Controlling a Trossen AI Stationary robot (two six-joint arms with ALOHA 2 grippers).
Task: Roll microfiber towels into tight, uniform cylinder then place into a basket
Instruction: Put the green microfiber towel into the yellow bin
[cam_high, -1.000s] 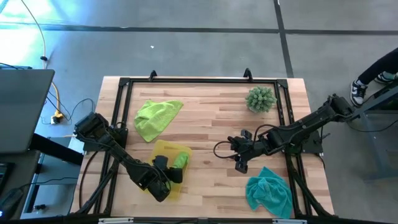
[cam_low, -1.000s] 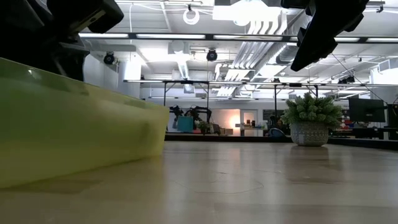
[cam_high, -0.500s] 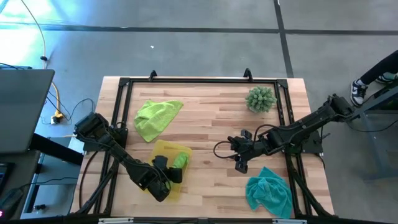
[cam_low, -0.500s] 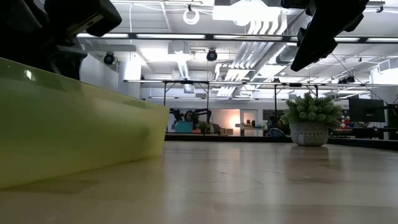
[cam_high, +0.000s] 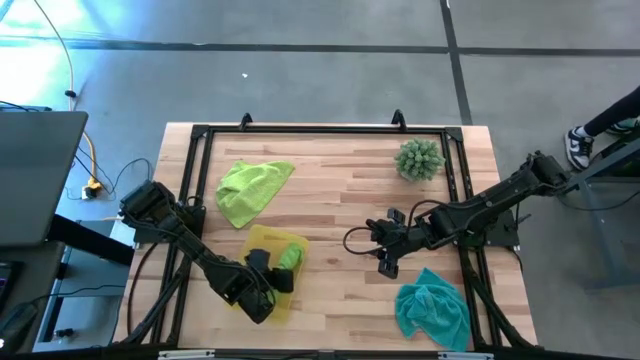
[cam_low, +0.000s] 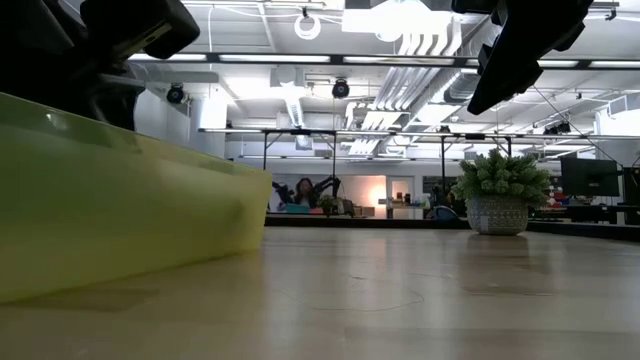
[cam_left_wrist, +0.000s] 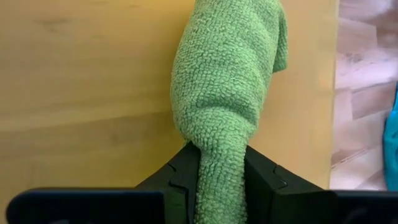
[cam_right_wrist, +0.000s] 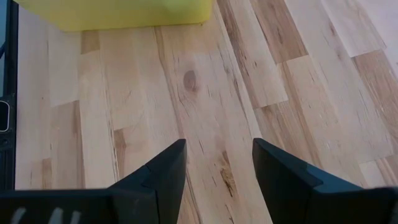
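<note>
Over on the left, the left gripper (cam_high: 272, 277) hangs above the shallow translucent yellow plastic basket (cam_high: 257, 241), its two dark fingers (cam_left_wrist: 180, 174) pinched on one end of a rolled lime-green microfiber towel (cam_left_wrist: 227, 87), and the roll lies inside the basket against the yellow floor, near the wall on the right arm's side. The risk here is plain: the roll looks fat at the free end and squeezed thin at the clamp, so if the fingers let go carelessly the terry loops may cling to the pads and drag the cylinder loose, or tip it over the low wall. Just beyond, a second lime-green towel (cam_high: 252, 189) lies crumpled flat on the wooden table (cam_high: 340, 200), unrolled. Moving to the middle, the right gripper (cam_high: 388, 258) hovers over bare boards with its fingers spread apart, holding nothing, well clear of the basket. Farther right, the spiky green potted plant (cam_high: 419, 159) sits by the far edge, and the crumpled teal towel (cam_high: 432, 310) waits near the front edge, close enough under the right arm to snag.
</note>
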